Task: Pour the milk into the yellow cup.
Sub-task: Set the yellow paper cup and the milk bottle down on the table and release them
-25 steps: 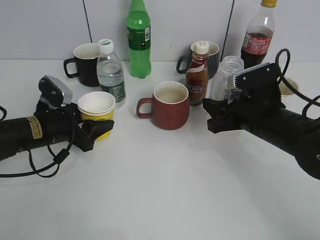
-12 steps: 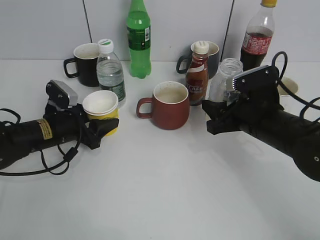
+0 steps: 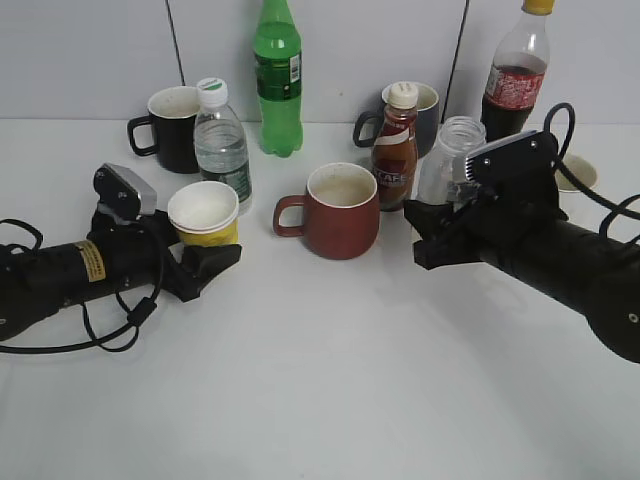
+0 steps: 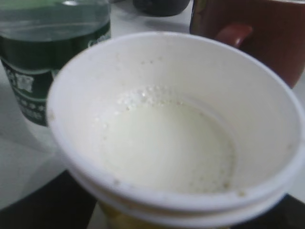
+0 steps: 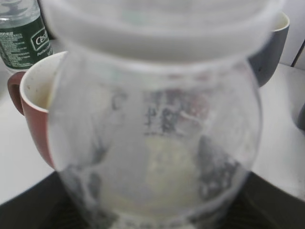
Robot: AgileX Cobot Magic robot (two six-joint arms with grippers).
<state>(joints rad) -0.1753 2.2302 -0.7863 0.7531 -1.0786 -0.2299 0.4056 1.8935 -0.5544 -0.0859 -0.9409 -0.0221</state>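
White surface point(image 3: 330, 380) under a pale panelled wall carries all items; positions below are given relative to the red-brown mug point(image 3: 340, 211), which stands at centre with its handle pointing left.

Yellow cup point(image 3: 205, 215): left of the mug, upright, held by the left gripper point(image 3: 205, 262), whose jaws are closed around the cup's lower body. The left wrist view shows white liquid with small bubbles point(image 4: 167, 143) pooled in the cup's white interior.

Milk bottle point(image 3: 450, 160): right of the mug, upright, uncapped, gripped by the right gripper point(image 3: 440, 232), jaws closed on its lower part. The right wrist view shows clear walls with a whitish film and a pale residue point(image 5: 167, 171) low inside; the exact fill level cannot be determined.

Water bottle point(image 3: 220, 140): left of and behind the mug, just behind the yellow cup.
Brown coffee bottle point(image 3: 396, 150): immediately right of and behind the mug.
Green bottle point(image 3: 277, 80): behind the mug, by the wall.
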